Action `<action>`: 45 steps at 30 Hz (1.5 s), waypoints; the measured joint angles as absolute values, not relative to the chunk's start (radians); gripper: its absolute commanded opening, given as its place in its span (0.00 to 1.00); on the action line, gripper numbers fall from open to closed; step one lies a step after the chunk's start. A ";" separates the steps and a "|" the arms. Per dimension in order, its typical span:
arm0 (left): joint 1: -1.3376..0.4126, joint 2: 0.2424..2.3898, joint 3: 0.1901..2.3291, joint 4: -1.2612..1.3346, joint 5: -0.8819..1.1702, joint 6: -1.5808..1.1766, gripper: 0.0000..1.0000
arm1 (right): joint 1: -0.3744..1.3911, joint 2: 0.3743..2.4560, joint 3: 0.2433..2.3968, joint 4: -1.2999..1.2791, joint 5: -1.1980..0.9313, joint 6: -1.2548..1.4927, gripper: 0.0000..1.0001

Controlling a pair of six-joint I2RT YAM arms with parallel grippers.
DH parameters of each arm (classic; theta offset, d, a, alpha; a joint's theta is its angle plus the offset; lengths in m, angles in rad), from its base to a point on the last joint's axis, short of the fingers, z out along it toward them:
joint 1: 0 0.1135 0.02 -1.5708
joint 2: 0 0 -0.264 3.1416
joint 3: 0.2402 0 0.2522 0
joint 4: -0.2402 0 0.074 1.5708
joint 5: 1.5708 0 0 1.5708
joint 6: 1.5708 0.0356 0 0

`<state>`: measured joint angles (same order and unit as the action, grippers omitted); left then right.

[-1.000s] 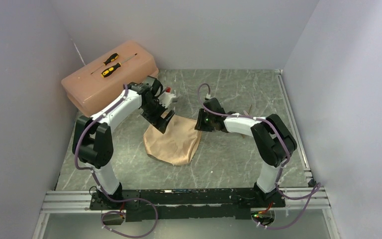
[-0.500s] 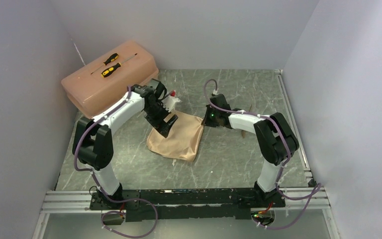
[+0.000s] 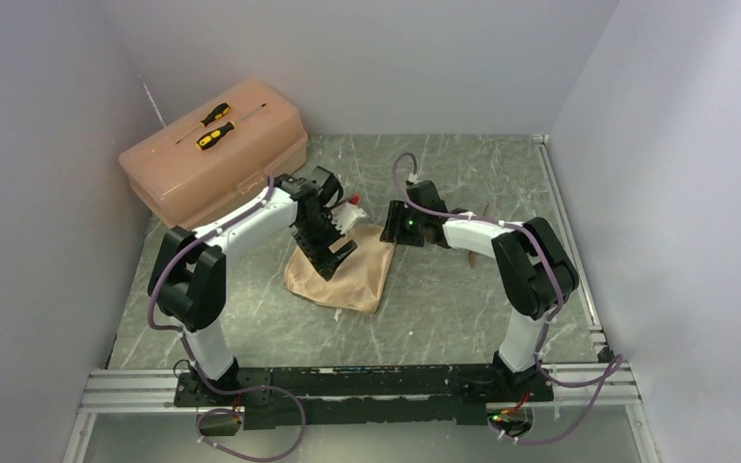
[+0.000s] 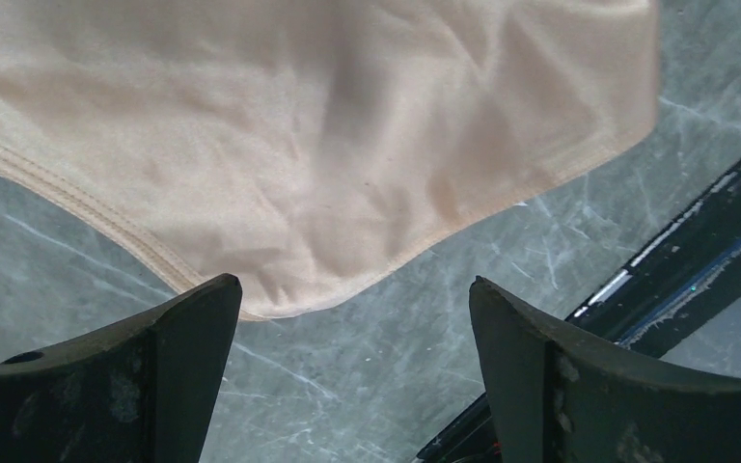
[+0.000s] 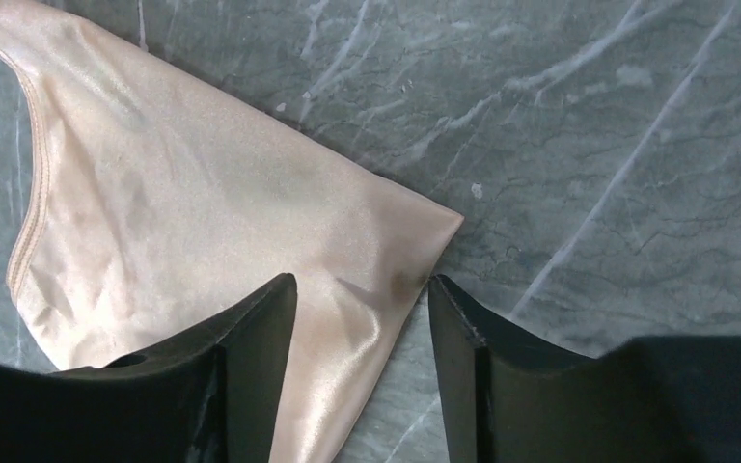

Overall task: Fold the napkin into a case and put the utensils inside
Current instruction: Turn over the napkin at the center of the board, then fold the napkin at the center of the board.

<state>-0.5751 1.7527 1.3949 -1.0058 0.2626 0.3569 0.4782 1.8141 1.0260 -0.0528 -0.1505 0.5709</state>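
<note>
Soft, even light from above, bright throughout, with faint shadows. Between the jaws of the right gripper (image 5: pixel 362 282) the napkin (image 5: pixel 183 222) gleams (one small dark shadow there). Ahead of the left gripper (image 4: pixel 352 285) jaws, the cloth looks slightly blurred.

Napkin (image 3: pixel 343 272) lies on the table (image 3: pixel 444 309), toolbox (image 3: pixel 203 169) far left of it, screwdrivers (image 3: pixel 214 126) on top; left gripper (image 4: pixel 352 289) above the napkin, right gripper (image 5: pixel 362 285) at its far-right corner.

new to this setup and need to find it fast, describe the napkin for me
Start at the grey marble table, then look to its middle. The napkin lies there: a shiny peach-tan cloth, soft and creased, unlike the hard pink toolbox at the far left corner with two screwdrivers on its lid.
</note>
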 measured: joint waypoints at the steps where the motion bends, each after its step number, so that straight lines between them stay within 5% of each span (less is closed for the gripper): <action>1: -0.572 1.758 1.398 -1.005 0.255 0.358 0.94 | 0.478 1.813 1.027 -0.054 -0.150 0.565 0.58; 7: -0.556 1.812 1.423 -0.973 0.205 0.373 0.94 | 0.484 1.647 0.955 -0.048 -0.139 0.506 0.67; 23: -0.487 2.123 1.771 -0.929 0.158 0.368 0.85 | 0.799 1.175 0.503 0.129 -0.081 -0.009 0.69; 32: -0.440 2.216 1.787 -0.890 0.079 0.368 0.85 | 1.031 1.298 0.551 0.142 -0.015 -0.274 0.76; 37: -0.443 2.221 1.790 -0.881 0.069 0.368 0.93 | 1.099 1.383 0.567 0.137 0.065 -0.407 0.97; 45: -0.443 2.209 1.790 -0.887 0.082 0.362 0.94 | 1.143 1.461 0.567 0.195 0.168 -0.524 0.96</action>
